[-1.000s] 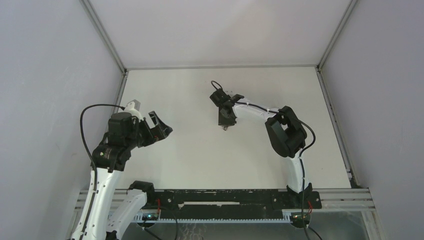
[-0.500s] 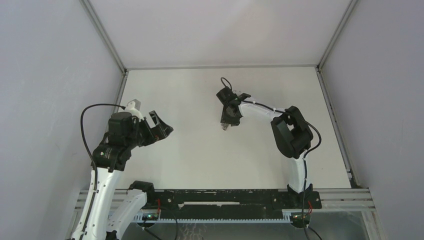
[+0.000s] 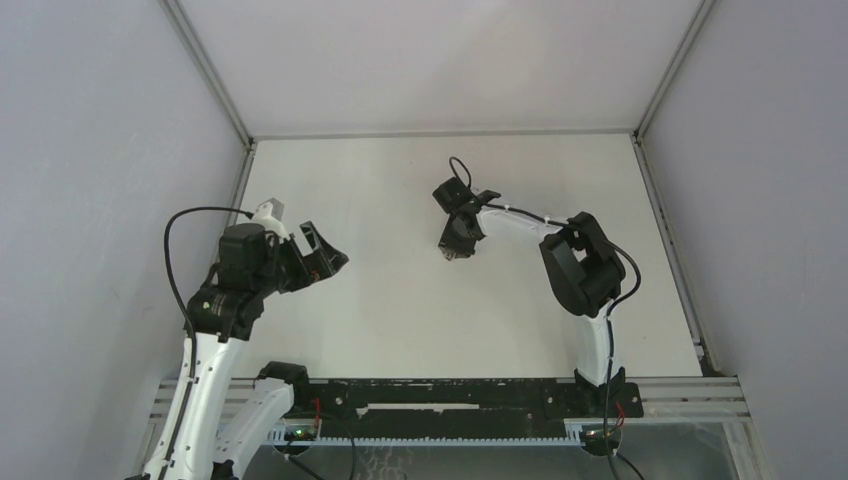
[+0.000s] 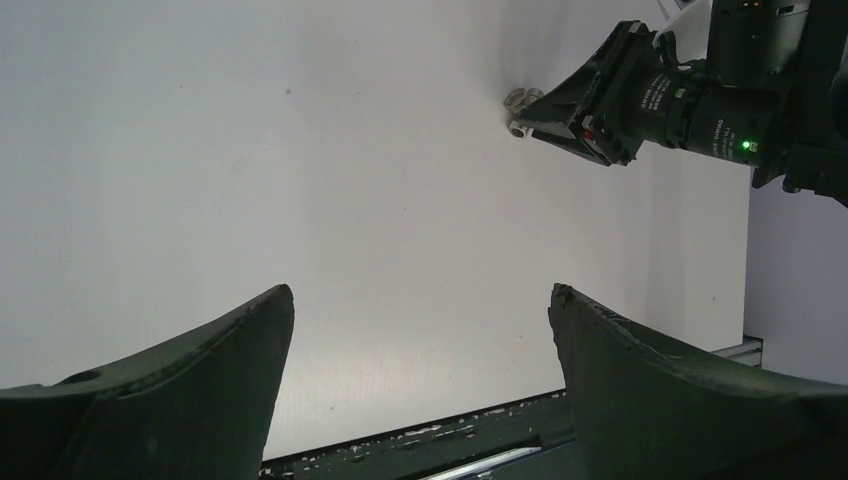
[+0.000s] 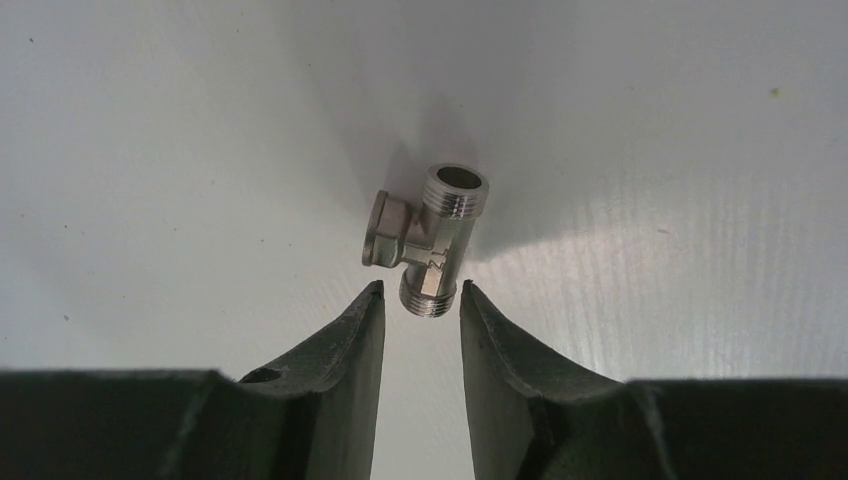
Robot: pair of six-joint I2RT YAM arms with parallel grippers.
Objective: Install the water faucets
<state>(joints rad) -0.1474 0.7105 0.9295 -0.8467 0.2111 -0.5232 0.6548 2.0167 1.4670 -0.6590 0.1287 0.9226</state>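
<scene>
Shiny grey metal T fitting (image 5: pixel 425 245), ends threaded, lies mid-table (image 5: pixel 150 130). Right gripper (image 5: pixel 421 290) jaws stand narrowly apart, flanking one end. Left gripper (image 4: pixel 420 320) gapes wide.

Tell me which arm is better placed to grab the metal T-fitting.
Right. The right claw sits at the metal T-fitting, jaws flanking its threaded end; the left claw hangs open, well away across the table.

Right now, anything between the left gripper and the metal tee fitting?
No. Left wrist view shows only bare white table between the left gripper and the metal tee fitting.
</scene>
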